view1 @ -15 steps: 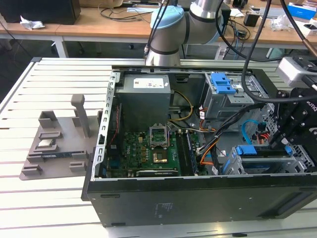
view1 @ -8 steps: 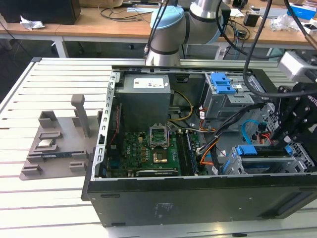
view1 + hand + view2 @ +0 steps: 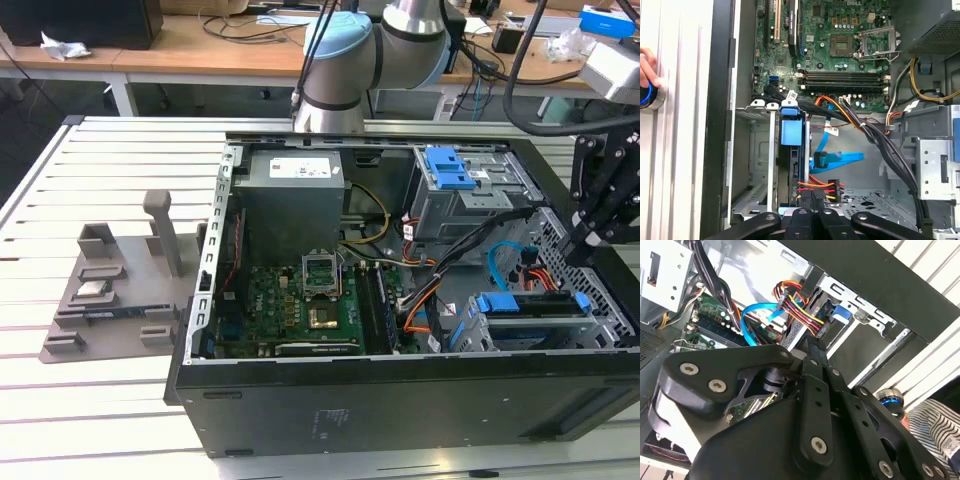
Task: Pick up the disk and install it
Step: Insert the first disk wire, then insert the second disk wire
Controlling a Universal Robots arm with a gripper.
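Gripper (image 3: 810, 212) linkage seen nearest lens in both wrist views; fingers closed. Disk (image 3: 792, 165) seated upright in drive bay (image 3: 540, 325) at computer case (image 3: 400, 400) front corner, blue bracket uppermost. Judgement: full seating to be confirmed, cables (image 3: 822, 187) kept unpinched.

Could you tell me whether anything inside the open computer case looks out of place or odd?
The processor socket on the motherboard stands open, its retention frame swung up, and it appears empty. Nothing looks spilled or damaged. The disk stands on edge in the drive bay.
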